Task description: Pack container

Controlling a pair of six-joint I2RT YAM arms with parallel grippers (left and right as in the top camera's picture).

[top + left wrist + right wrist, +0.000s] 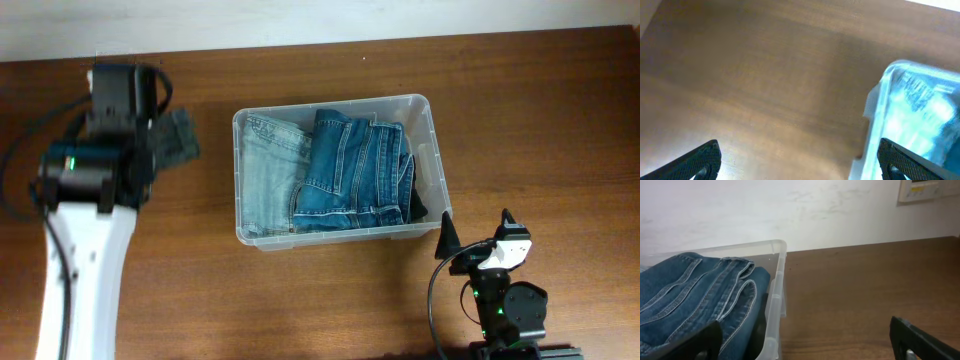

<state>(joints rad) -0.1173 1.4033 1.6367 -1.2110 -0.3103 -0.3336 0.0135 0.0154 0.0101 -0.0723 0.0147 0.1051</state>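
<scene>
A: Where's the container [437,160] vs the jaws?
B: Out front of both sets. R jaws: its near corner sits ahead & off to their left, w/ bare worktop [540,120] ahead on the other side. L jaws: a rim corner shows just past one fingertip, only wood btwn the fingers.
A: Jaws state?
B: Both sets wide apart, both empty.
A: What's inside?
B: Two folded prs, side by side. Light jeans [265,175] on the side nearer the L jaws, dark jeans [355,170] nearer the R jaws. Nothing loose on the wood that I can spot.
A: So the step?
B: My guess: settle the load, or back off if that's all of it. From the R wrist, the dark pr's top fold rides approx level w/ the rim.
A: How to do it well?
B: Use the R jaws, they're closest. Come in over the rim, not at the wall, since clear plastic is easy to clip. Narrow the jaws first so no finger snags a belt loop or straddles the wall. Press on the middle of the fold, not its edge, or it may unroll. Keep the L jaws outside, ready to brace.
A: Risk?
B: Container prob skids on smooth wood under a sideways shove. Push down only.
</scene>
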